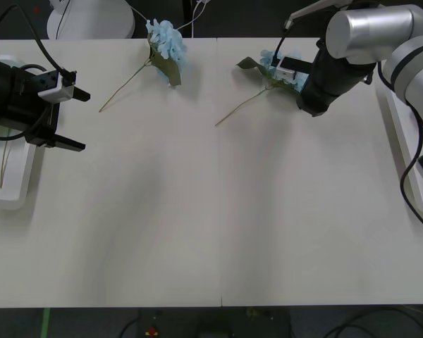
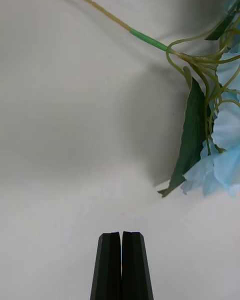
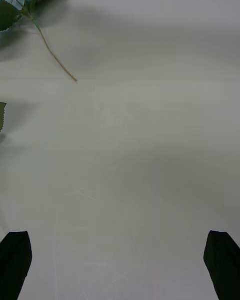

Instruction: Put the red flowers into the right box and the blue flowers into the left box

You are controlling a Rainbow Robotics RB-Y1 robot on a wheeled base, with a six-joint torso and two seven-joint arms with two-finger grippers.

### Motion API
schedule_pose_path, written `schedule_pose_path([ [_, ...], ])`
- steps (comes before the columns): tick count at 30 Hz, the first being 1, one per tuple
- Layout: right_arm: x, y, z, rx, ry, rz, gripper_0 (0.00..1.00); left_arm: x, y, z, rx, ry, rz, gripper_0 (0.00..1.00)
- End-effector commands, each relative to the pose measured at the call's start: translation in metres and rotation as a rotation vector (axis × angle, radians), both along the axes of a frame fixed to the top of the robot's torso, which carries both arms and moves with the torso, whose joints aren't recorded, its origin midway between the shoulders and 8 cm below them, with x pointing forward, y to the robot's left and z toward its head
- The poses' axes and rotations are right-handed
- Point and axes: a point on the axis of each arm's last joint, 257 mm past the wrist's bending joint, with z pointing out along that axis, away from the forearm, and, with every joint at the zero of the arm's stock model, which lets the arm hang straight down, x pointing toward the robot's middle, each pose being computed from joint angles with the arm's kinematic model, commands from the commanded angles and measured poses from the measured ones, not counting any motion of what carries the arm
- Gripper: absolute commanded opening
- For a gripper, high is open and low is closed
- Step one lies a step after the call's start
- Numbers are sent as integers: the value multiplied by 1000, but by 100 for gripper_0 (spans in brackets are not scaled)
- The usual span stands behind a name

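In the front view two blue flowers (image 1: 166,44) lie unsorted on the table (image 1: 218,211) — the left gripper (image 1: 76,120) open by the left box (image 1: 14,190); in the right wrist view the right gripper (image 2: 121,265) is clenched empty beside a bloom; the left wrist view shows parted fingers (image 3: 15,262) — sorting remains.

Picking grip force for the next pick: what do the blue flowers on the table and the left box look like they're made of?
The blue flowers look artificial: thin matte petals like fabric, flat green leaves, and a wiry stem with a plastic-looking green sleeve. The left box looks like smooth white moulded plastic with a rounded rim, though little of it shows.
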Motion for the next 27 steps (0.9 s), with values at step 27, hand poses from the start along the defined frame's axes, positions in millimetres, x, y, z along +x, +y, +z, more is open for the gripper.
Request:
schedule_pose_path([
  [27, -155, -11, 100, 473, -10, 365, 0, 1, 12, 15, 36, -40, -5, 100],
])
